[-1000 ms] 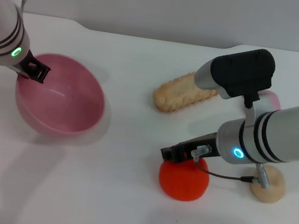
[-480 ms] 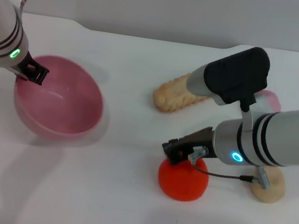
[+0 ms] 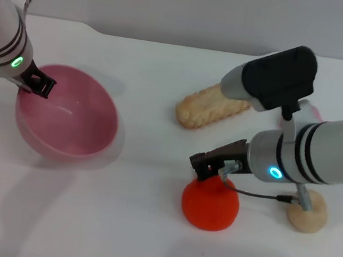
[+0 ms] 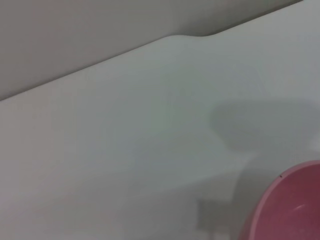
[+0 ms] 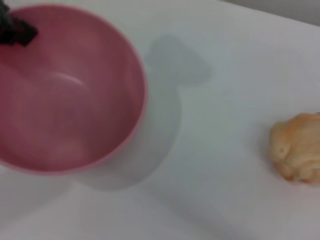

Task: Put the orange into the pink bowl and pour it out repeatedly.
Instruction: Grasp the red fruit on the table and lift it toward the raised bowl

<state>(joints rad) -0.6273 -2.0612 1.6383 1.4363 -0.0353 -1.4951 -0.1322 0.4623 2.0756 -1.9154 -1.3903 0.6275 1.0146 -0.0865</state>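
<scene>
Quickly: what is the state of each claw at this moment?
Left claw: shut on the rim of the glossy pink plastic bowl.
Right claw: at the top of the bumpy red-orange toy orange; grip cannot be told.

Both arms are smooth white cylinders ringed with narrow black bands. Each carries a small glowing ring light: green on the left arm (image 3: pixel 4 39), blue-cyan on the right arm (image 3: pixel 322 154). Glossy black housings cap the joints. The grippers are black; the right gripper (image 3: pixel 207 167) trails a thin dark cable and a small metal fitting.
</scene>
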